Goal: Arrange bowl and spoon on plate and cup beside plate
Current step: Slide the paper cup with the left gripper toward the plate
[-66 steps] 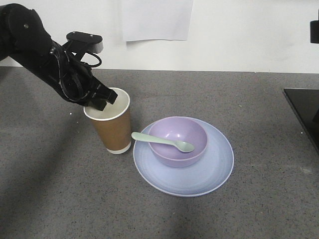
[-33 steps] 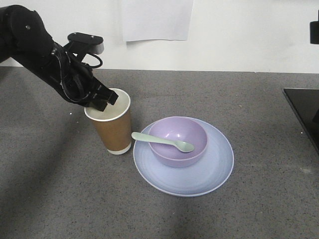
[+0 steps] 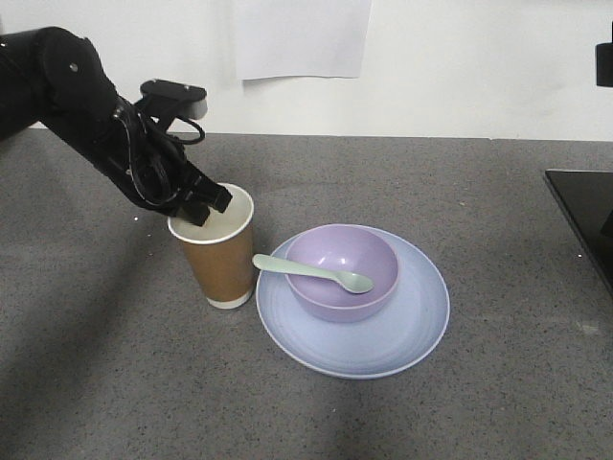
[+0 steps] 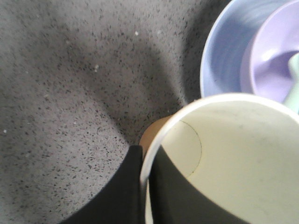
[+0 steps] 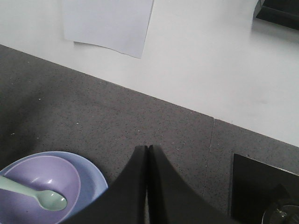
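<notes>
Currently the left claw (image 3: 204, 204) pinches the rim of the cup (image 3: 218, 257), one finger outside the brown wall and one inside against the white lining; the left wrist view shows the white rim (image 4: 154, 140) running between the two dark fingers (image 4: 124, 191). The cup hangs just above the grey speckled worktop (image 3: 115, 364), leaning a little, just beside the left edge of the plate (image 3: 383, 350); from the front view one cannot tell whether its base touches the plate's rim.

The plate lies flat on the worktop, and the bowl (image 3: 343, 273) sits upright on it, toward the plate's rear left. The spoon (image 3: 311, 272) rests across the bowl's near rim: its scoop lies over the bowl's inside at the right, while its handle sticks out past the rim to the left, ending above the plate's edge near the cup.

The right claw (image 5: 147, 186) is closed on nothing, its two dark fingers pressed together. It hangs above the worktop to the right of the plate (image 5: 96, 179), with the bowl (image 5: 42, 186) and spoon (image 5: 44, 198) at the lower left of its view. A white sheet of paper (image 3: 302, 38) hangs on the wall behind the worktop.
</notes>
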